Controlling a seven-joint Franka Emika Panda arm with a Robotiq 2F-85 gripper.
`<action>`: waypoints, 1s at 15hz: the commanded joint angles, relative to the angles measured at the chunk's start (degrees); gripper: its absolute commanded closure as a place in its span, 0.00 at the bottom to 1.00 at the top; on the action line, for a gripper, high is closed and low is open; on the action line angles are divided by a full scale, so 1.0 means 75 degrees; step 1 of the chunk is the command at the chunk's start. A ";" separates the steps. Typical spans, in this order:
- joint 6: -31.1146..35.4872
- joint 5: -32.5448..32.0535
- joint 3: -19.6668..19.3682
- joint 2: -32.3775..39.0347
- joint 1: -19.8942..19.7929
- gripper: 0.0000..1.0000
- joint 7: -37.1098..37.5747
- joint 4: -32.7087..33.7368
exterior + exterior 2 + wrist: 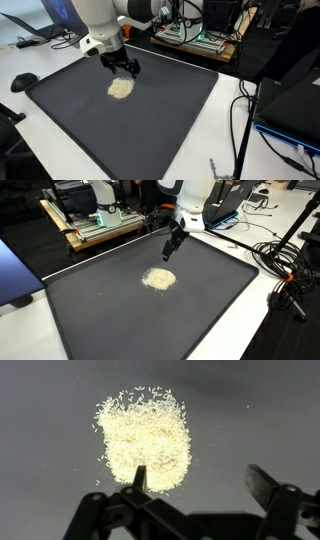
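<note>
A small heap of pale rice grains (120,88) (158,278) (145,442) lies on a dark grey mat (170,110) (200,310). My gripper (126,68) (171,248) (200,482) hangs a little above the mat, just beyond the heap. Its jaws stand wide open with nothing between them. In the wrist view one fingertip (140,477) overlaps the heap's near edge, while the opposite fingertip (262,484) is over bare mat. Loose grains are scattered around the heap.
The mat lies on a white table (230,130) (270,330). Cables (240,110) (280,260) trail along one side. A wooden rack of electronics (200,40) (95,220) stands behind the mat. A black mouse-like object (24,81) lies off a corner.
</note>
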 commanded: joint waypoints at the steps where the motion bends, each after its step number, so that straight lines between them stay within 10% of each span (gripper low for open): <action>1: -0.0927 -0.0666 -0.0302 0.0282 0.0562 0.00 0.0917 0.0718; 15: -0.2113 -0.2079 -0.0783 0.2433 0.1457 0.00 0.2502 0.3310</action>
